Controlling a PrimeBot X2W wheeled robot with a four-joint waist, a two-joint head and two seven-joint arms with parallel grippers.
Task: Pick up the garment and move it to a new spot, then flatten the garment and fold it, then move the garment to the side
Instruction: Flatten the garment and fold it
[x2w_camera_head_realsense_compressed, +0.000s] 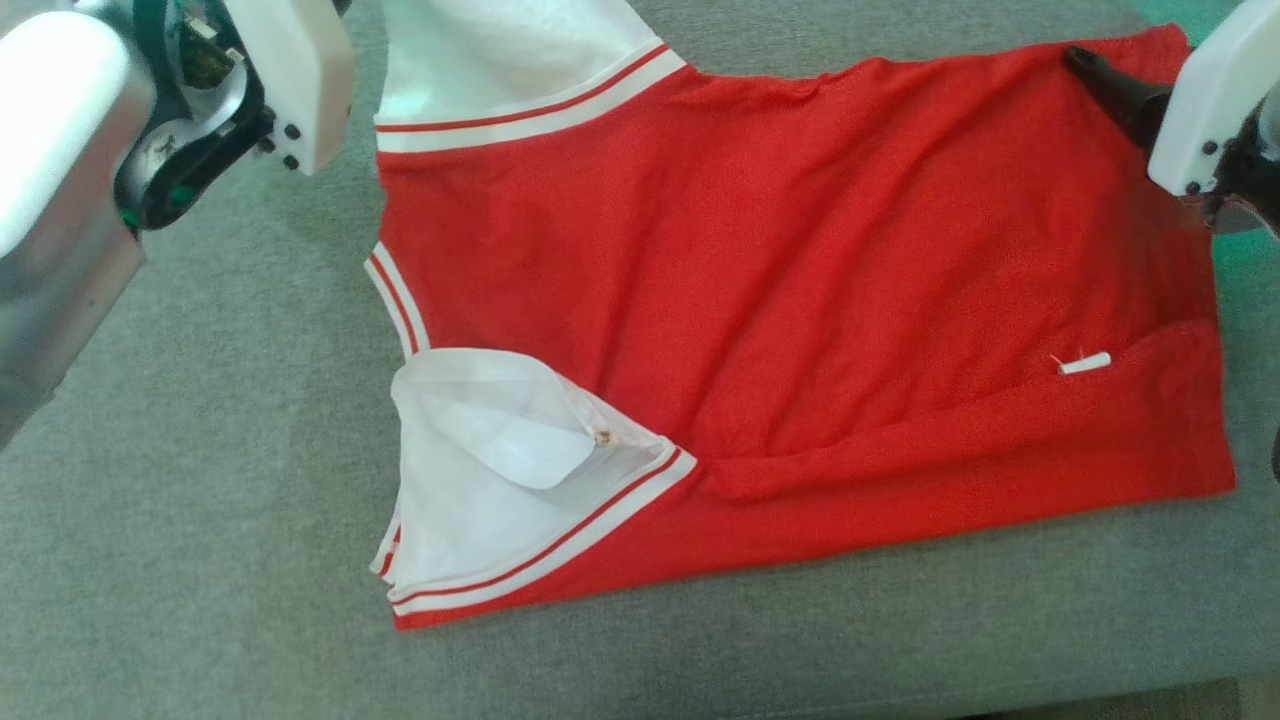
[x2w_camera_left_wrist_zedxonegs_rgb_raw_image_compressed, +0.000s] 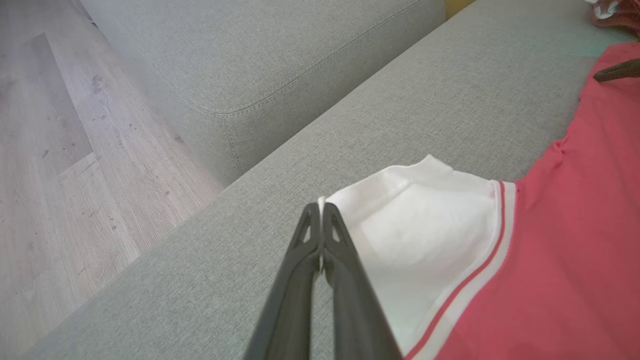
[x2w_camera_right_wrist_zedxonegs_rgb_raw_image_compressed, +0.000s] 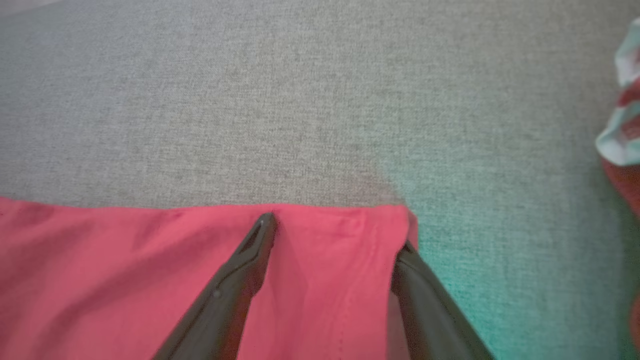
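Garment red, white-trimmed; small white tag unreadable.

garment lying on sofa seat, floor beside seat

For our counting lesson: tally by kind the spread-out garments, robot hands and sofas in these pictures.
Garment: 1
Hands: 2 (left hand, right hand)
Sofa: 1
Total: 4
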